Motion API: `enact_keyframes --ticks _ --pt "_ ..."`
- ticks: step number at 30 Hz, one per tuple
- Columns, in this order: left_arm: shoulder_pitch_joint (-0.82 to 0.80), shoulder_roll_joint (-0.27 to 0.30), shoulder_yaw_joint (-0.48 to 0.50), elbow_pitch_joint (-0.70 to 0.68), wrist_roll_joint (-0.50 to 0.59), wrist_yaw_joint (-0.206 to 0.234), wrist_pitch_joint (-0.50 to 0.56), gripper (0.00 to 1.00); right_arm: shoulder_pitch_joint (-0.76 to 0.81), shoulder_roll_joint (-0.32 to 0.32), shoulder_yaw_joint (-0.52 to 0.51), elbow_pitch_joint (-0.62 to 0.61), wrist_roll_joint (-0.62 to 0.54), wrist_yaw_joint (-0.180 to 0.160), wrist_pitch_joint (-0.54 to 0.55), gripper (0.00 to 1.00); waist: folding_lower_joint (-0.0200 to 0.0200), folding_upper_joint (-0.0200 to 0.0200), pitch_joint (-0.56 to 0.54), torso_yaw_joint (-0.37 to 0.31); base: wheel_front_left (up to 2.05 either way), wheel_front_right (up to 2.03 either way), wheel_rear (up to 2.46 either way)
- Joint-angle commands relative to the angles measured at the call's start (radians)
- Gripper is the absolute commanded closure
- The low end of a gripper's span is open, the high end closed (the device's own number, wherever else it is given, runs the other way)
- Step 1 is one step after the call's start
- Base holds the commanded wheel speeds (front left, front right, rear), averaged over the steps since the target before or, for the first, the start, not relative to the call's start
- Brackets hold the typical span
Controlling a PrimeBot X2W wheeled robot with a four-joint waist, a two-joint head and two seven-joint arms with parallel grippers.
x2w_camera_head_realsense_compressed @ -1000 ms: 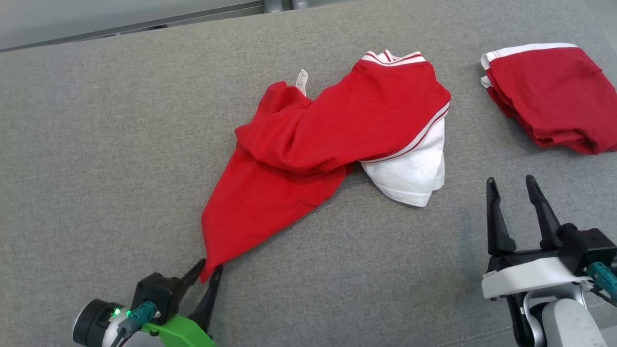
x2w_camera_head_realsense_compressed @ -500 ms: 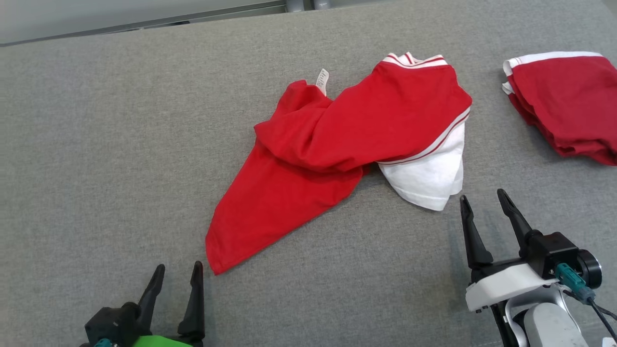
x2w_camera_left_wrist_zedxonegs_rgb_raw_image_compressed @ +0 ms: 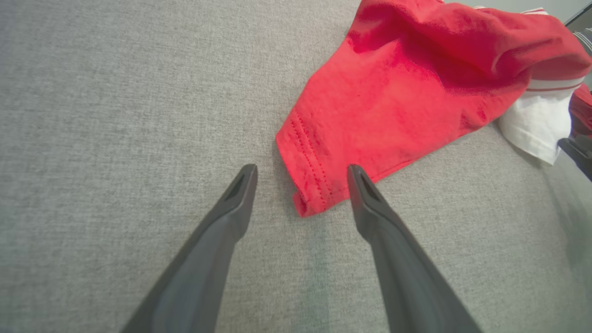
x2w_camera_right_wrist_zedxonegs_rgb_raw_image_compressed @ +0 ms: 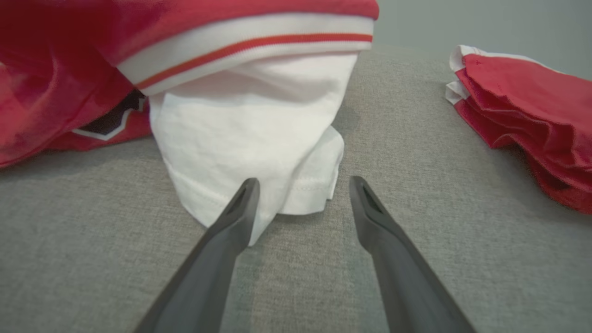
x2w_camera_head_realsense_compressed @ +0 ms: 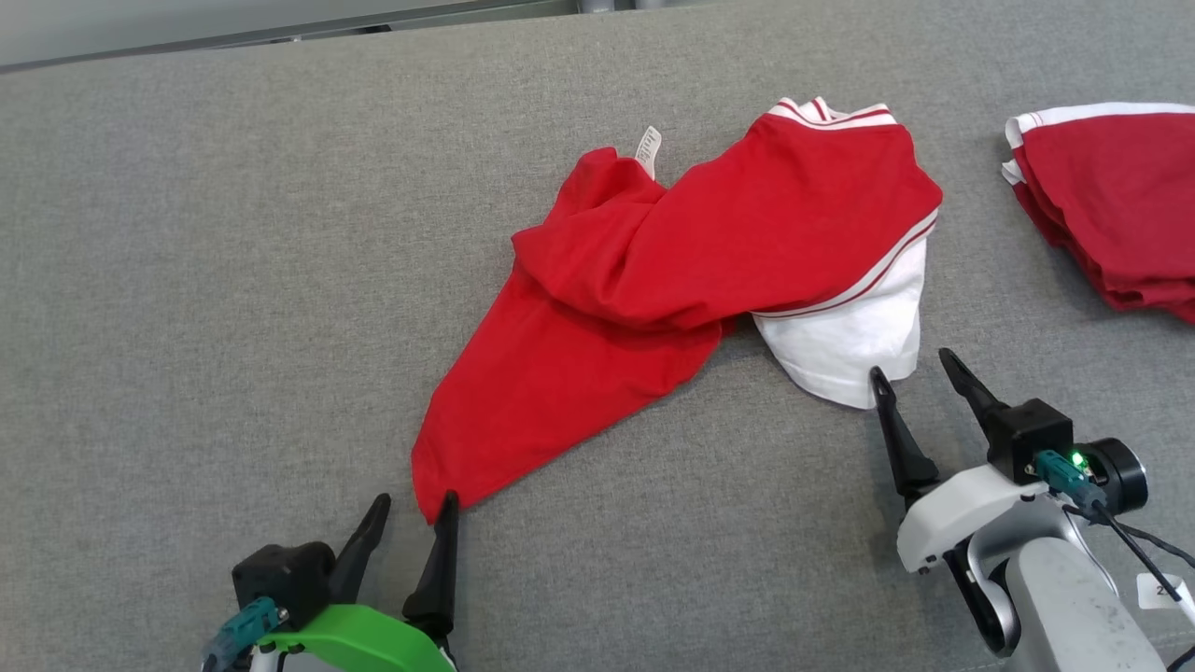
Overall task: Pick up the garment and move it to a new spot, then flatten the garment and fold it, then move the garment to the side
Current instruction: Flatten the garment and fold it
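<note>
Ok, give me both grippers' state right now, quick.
Left gripper: open, holding nothing; the red corner of the garment lies between its fingers.
Right gripper: open, holding nothing; its tips are at the garment's white part.

A bench (x2w_camera_head_realsense_compressed: 187, 280) covered in grey woven fabric spans the scene. Near its far right side lies a folded pile of red cloth (x2w_camera_head_realsense_compressed: 1111, 205), white trim along its far edge, layers stacked unevenly. Beyond the bench's far edge runs a pale grey strip (x2w_camera_head_realsense_compressed: 140, 28).
</note>
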Motion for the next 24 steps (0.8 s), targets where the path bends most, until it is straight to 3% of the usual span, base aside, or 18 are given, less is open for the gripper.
enact_keyframes --ticks 1,13,24 --pt "-0.017 0.004 -0.005 -0.003 -0.001 0.002 0.016 0.0 -0.02 -0.013 0.016 0.008 0.008 0.0 0.012 0.0 0.0 0.0072 0.007 -0.001 0.0 0.0 0.0" --pt "-0.04 0.007 -0.033 -0.025 -0.009 0.025 0.099 0.0 -0.087 -0.08 0.124 -0.02 0.076 0.0 0.159 0.0 0.0 0.0072 0.038 -0.001 0.0 0.0 0.0" --pt "-0.051 0.032 -0.024 -0.087 0.022 0.091 0.139 0.0 -0.047 -0.113 0.137 -0.197 0.164 0.0 0.321 0.0 0.0 0.0072 0.058 -0.005 0.0 0.0 0.0"
